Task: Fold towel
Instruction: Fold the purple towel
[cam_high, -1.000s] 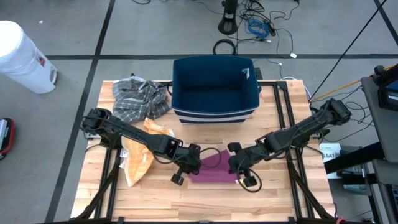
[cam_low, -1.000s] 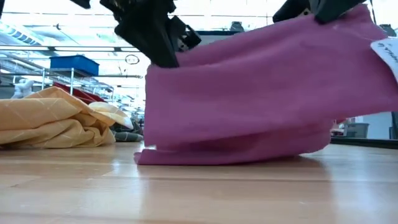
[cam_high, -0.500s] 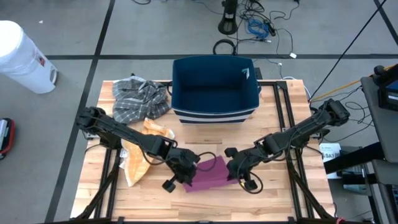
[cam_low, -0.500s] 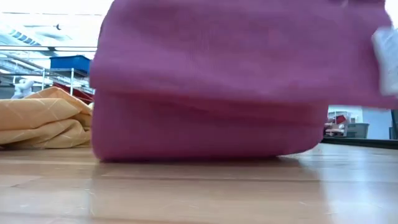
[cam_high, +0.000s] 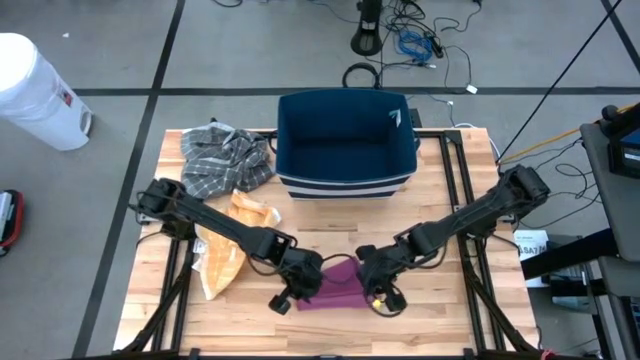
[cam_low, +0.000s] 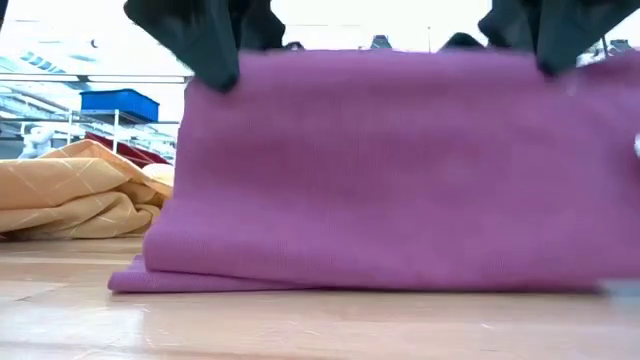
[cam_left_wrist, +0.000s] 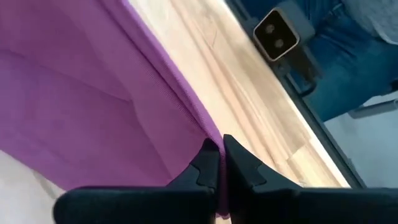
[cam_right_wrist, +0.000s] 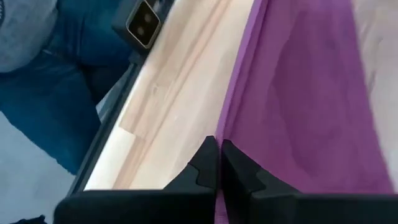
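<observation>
the purple towel (cam_low: 400, 170) runs off the low view's right edge.

purple towel (cam_high: 337, 284) hangs doubled, lower edge on wood.

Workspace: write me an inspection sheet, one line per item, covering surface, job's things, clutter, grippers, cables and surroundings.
Surface: wooden table, bare along the front.
Job's things: purple towel near the front edge, upper layer lifted, lower layer on the wood.
Clutter: yellow cloth and plaid cloth on the left; blue bin at the back.
Grippers: left gripper shut on the towel's edge; right gripper shut on the same edge.
Cables: loose cables on the floor behind the table.
Surroundings: white bucket on the floor; a person in jeans beside the table.
</observation>
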